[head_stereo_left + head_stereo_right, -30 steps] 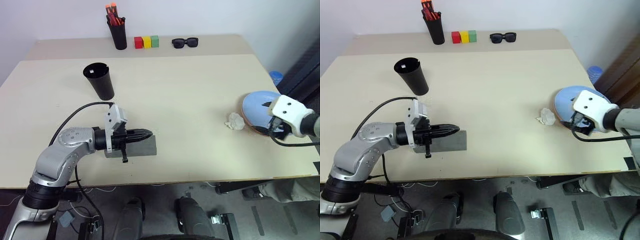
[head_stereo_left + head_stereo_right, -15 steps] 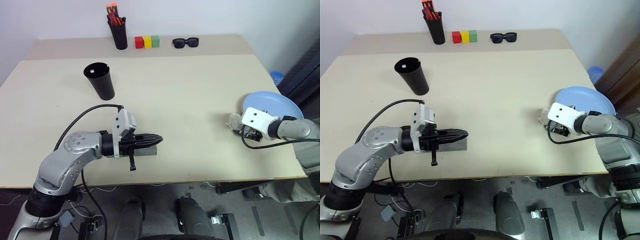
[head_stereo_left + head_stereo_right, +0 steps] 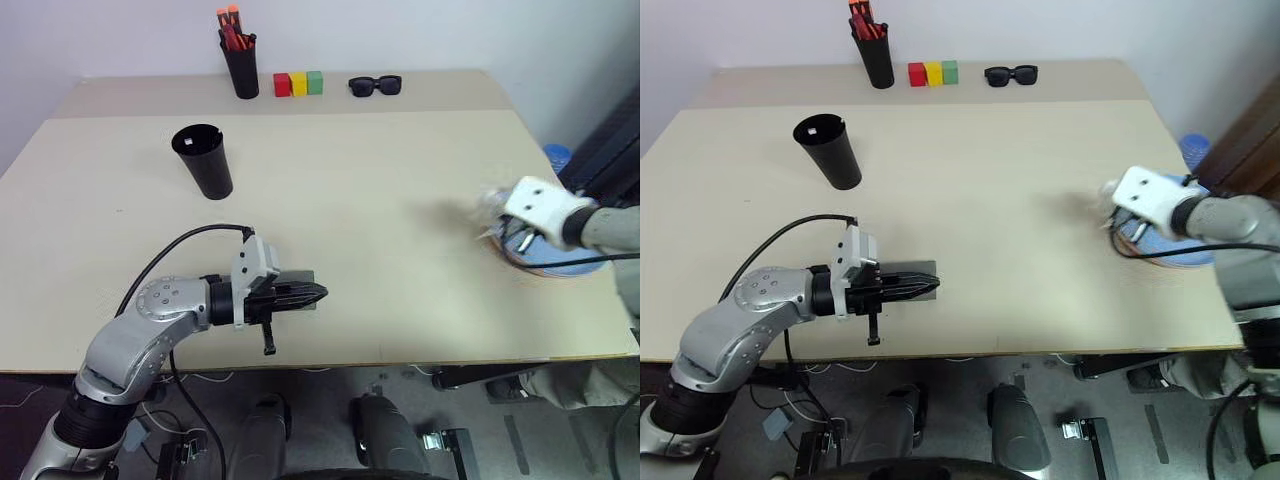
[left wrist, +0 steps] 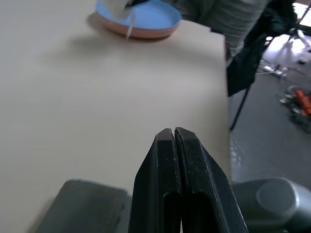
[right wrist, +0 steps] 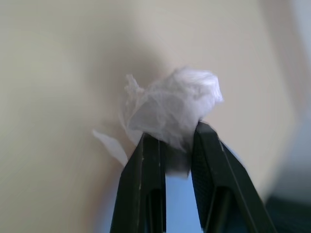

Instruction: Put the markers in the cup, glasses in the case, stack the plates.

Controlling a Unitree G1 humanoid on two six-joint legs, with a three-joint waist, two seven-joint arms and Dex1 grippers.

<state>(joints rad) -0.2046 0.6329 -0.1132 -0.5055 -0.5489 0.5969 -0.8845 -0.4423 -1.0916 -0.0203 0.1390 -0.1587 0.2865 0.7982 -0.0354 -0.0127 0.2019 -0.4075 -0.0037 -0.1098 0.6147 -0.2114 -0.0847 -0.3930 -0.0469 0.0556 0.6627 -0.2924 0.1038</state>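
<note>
Head views: matte beige counter (image 3: 380, 180); tapered black cup (image 3: 205, 161) upright at far left; grey boxy case (image 3: 902, 275) near front edge, left gripper (image 3: 312, 293) over it. Blue plate stacked on pink plate (image 3: 1165, 257) at right.

Left wrist view: smooth black jaws pressed shut, empty.

Right wrist view: right gripper (image 5: 170, 145) jaws pinch crinkled white wad (image 5: 170, 107).

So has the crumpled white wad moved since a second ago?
Yes. The white wad, pinched in the right gripper, is lifted off the table beside the plates.
</note>
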